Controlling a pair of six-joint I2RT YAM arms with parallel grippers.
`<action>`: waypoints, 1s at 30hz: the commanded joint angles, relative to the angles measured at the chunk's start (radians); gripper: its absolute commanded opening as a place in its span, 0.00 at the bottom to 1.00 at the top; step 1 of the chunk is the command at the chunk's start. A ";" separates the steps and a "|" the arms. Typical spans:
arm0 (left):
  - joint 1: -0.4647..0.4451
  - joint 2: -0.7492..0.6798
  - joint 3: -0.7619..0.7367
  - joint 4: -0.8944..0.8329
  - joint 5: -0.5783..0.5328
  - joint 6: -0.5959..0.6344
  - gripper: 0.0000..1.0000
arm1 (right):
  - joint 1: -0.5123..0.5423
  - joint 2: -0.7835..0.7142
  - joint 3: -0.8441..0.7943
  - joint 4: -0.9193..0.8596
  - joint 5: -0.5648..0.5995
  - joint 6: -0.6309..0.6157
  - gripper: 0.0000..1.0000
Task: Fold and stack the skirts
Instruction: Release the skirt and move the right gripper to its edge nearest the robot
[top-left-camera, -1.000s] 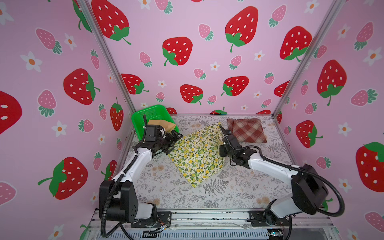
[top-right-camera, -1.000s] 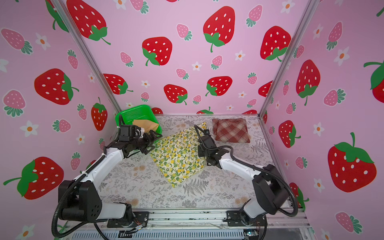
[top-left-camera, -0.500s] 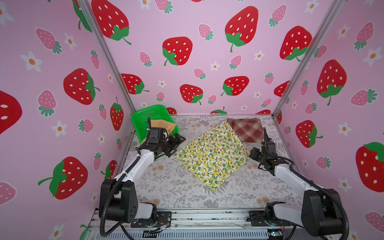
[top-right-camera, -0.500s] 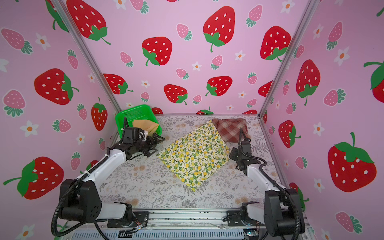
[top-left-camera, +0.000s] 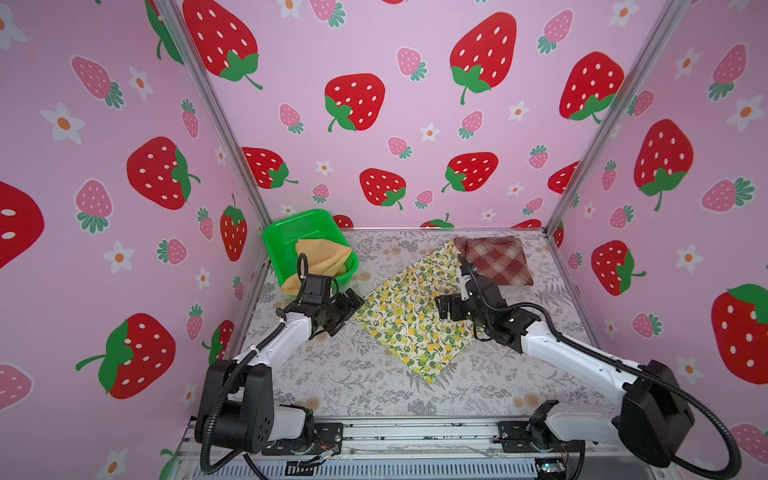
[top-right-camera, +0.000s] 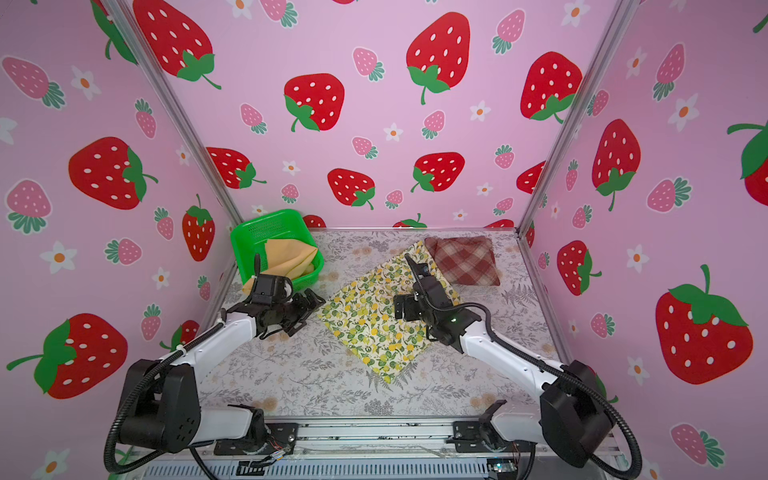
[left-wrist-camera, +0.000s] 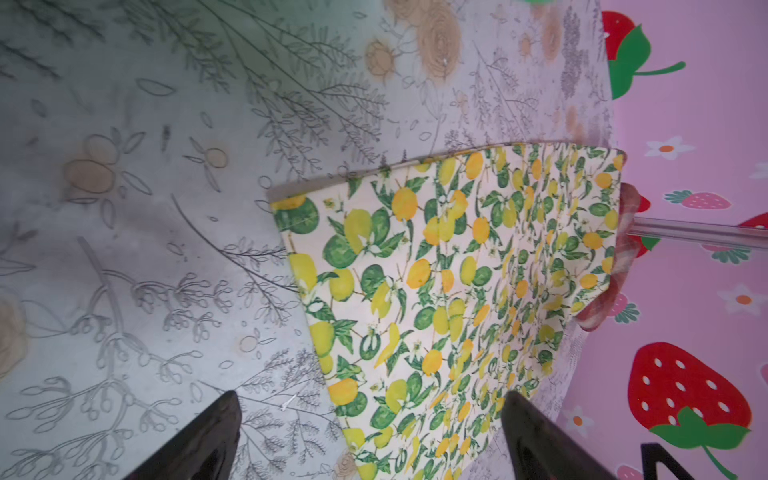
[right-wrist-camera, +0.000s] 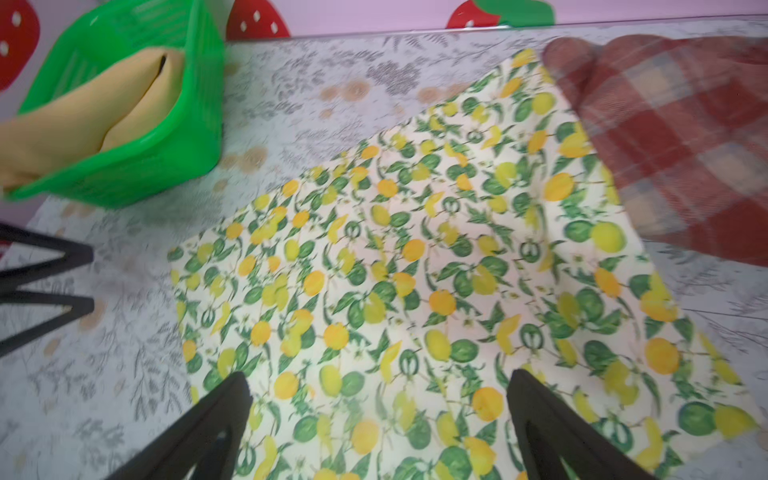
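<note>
Right wrist view: right tool (right-wrist-camera: 379, 376) jaws spread wide, nothing between them, poised over lemon skirt (right-wrist-camera: 415, 270). Both top views: lemon skirt flat mid-bench (top-left-camera: 332, 386), its far corner touching plaid skirt (top-left-camera: 494, 259), which lies folded at far right. The left tool (top-left-camera: 353, 301) has jaws apart, empty, just beside lemon skirt's left edge. Far left corner: mustard skirt (top-left-camera: 322, 255) in green basket (top-left-camera: 291, 224), one end draped over rim.

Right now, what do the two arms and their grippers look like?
The left arm and right arm have white link shells, black joints and bulky black shoulder housings. A black ribbed cable hose loops by each shoulder. The left gripper and right gripper are black with tapered, pointed fingers.
</note>
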 joint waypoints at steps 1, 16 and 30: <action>-0.001 -0.003 -0.026 -0.011 -0.113 -0.018 0.97 | 0.114 0.053 0.022 -0.119 0.103 -0.044 1.00; -0.007 0.281 0.073 0.089 -0.146 -0.021 0.81 | 0.473 0.141 0.026 -0.214 0.184 -0.079 0.96; -0.009 0.275 0.111 0.075 -0.142 -0.015 0.86 | 0.629 0.255 -0.004 -0.358 0.214 0.076 0.82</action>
